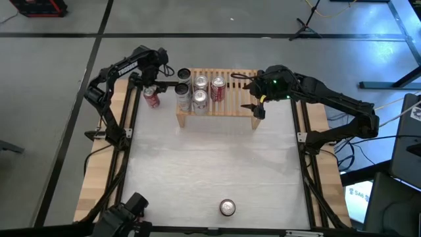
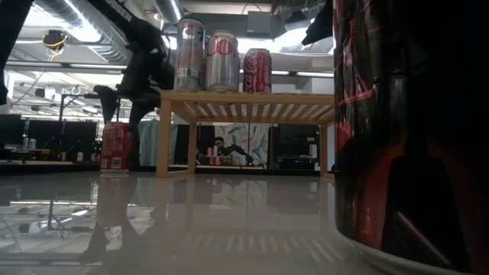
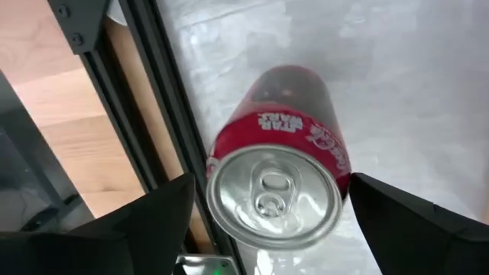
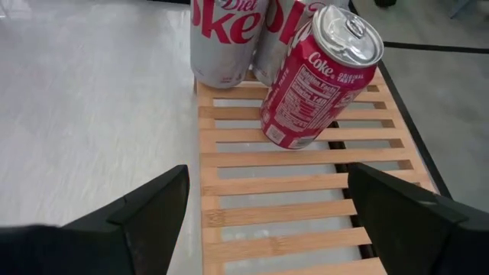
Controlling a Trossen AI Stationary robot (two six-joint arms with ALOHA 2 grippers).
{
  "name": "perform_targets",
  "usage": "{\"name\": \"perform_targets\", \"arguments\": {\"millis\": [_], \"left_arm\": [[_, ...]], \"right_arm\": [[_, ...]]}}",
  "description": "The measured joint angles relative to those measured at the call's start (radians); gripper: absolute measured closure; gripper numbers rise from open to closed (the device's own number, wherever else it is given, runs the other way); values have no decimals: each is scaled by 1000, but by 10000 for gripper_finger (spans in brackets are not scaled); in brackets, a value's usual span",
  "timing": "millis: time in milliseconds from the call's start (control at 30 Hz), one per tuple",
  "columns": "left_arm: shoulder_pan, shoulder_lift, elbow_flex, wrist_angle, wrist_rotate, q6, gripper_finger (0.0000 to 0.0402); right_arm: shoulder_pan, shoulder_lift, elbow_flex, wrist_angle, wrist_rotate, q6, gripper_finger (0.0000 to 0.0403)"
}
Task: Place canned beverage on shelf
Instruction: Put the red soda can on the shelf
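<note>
The left claw (image 1: pixel 160 80) stands open directly above a red can (image 3: pixel 276 191) on the white surface (image 1: pixel 210 164), the can between its fingers, untouched, just beside the shelf (image 1: pixel 231 105). Beyond it, the right claw (image 4: pixel 263 206) hangs open over the shelf's bare slats, a red Coke can (image 4: pixel 317 76) and silver Diet Coke cans (image 4: pixel 229 34) standing just ahead of it.

Two dark, jointed robot arms

Both arms were matte black with rounded joint housings; the left arm (image 1: pixel 125 69) bore white lettering along one link, the right arm (image 1: pixel 329 99) showed a small green light near its wrist, and each tool had broad black fingers.
</note>
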Motion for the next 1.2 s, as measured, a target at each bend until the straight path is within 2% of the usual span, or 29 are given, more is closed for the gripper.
{"name": "perform_targets", "arguments": {"millis": [400,600,700,933,1200], "left_arm": [[25,2,-130,97,76,2,70],[-3,-6,-137,118,59,15,131],[-15,-26,-140,121,68,28,131],[-63,-202,-139,12,103,5,131],[-209,-491,-139,-37,291,22,131]], "right_arm": [[0,0,0,0,0,-4,56],[0,0,0,-2,0,-4,56],[0,0,0,-3,0,-4,56],[0,0,0,-13,0,-4,56],[0,0,0,-2,0,-1,56]]}}
